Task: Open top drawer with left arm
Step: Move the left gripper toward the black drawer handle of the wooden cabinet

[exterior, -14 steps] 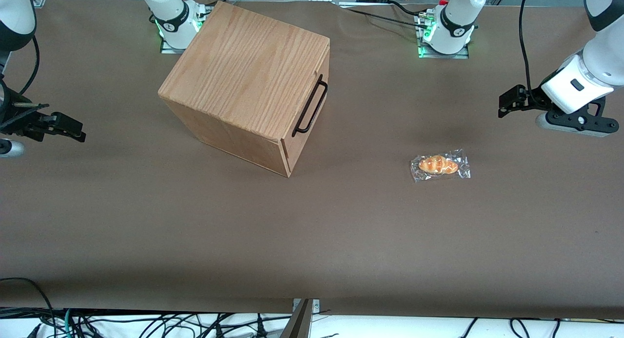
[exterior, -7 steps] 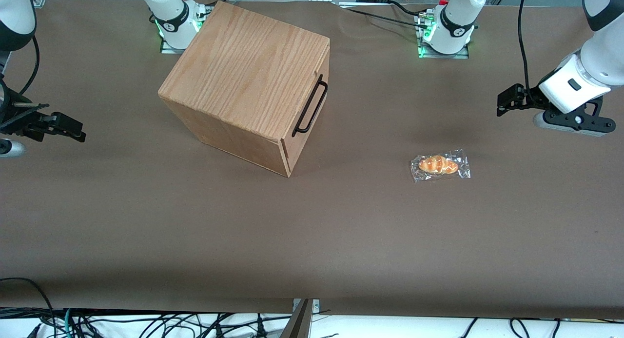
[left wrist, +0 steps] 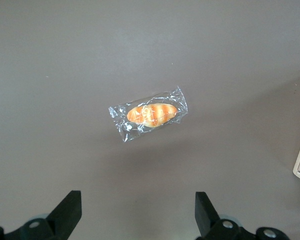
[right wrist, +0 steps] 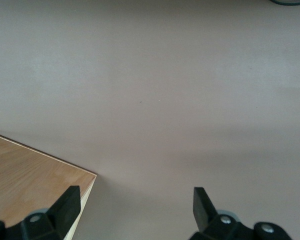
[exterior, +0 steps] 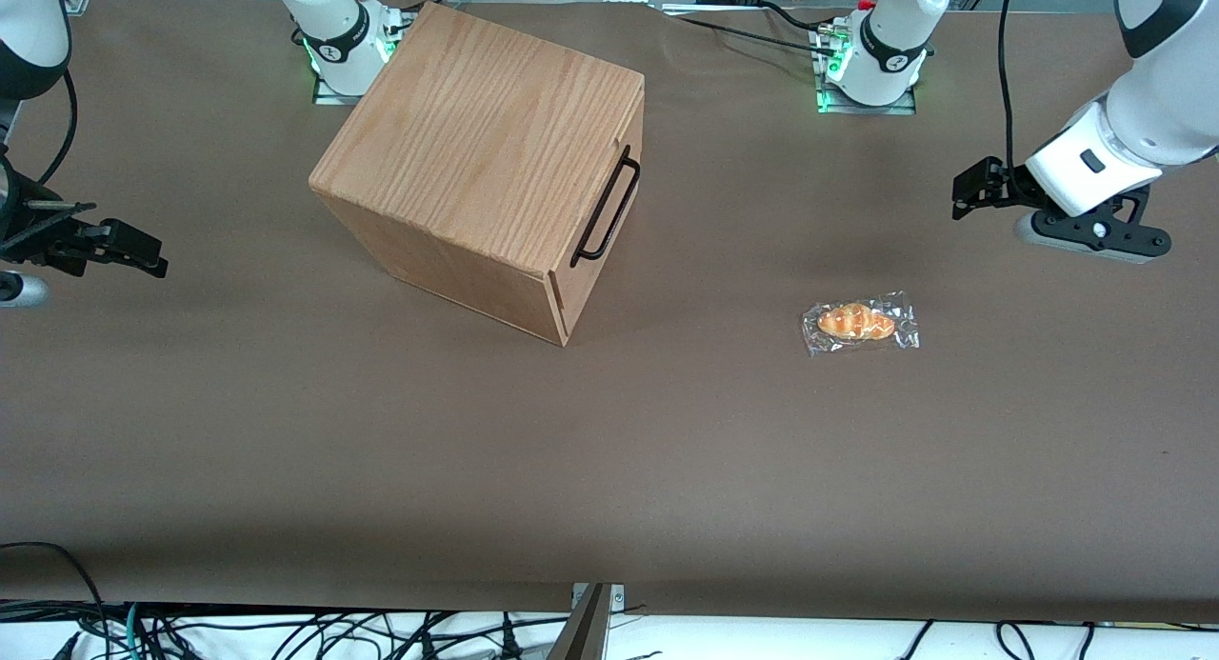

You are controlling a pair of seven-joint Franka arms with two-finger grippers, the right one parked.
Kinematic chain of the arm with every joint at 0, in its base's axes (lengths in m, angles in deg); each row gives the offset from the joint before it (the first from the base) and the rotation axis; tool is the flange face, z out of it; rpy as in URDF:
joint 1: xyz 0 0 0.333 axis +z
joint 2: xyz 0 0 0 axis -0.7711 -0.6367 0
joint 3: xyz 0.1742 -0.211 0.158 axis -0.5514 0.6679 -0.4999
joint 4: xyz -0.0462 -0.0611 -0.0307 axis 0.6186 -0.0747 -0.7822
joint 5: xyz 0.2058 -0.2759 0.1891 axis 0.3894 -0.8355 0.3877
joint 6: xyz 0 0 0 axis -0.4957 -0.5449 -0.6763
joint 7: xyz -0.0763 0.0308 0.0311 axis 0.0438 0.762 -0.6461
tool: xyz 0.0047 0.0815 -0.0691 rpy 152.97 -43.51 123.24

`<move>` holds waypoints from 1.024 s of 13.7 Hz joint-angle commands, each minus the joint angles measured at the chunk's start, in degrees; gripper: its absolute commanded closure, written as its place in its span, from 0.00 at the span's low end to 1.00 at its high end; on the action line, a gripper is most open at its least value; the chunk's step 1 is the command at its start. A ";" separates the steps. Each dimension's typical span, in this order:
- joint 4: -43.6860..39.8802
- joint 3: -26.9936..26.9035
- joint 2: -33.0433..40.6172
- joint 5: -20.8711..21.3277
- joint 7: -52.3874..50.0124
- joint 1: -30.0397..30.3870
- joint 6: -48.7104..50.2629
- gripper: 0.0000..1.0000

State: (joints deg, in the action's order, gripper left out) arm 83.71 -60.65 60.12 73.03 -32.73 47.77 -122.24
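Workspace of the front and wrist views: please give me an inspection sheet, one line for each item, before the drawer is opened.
Surface: brown table cover, flat, no spills seen.
Job's things: top drawer shut, flush in the wooden box; its black bar handle is untouched.
Clutter: one wrapped bread roll lying on the cover, apart from the box, toward the working arm's end.
Grippers: left arm's tool open, empty, above the table near the roll, away from the handle.
Cables: black cable hanging along the left arm; loose bundle below the table edge nearest the camera.
Surroundings: two arm bases with green lights.
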 commanded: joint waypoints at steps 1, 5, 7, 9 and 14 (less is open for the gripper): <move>-1.19 2.05 -0.73 -1.62 -0.56 -0.31 1.04 0.00; -1.10 6.80 -1.69 -8.54 -6.53 -0.31 0.52 0.00; -0.58 8.73 -2.57 -13.03 -6.71 -0.39 -1.06 0.00; -0.31 11.72 -3.45 -14.54 -7.32 -0.66 -3.52 0.00; 2.23 22.26 -6.26 -16.21 -15.76 -1.97 -16.42 0.00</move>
State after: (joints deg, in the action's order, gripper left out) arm 84.63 -40.79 54.84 58.49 -46.66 46.29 -134.22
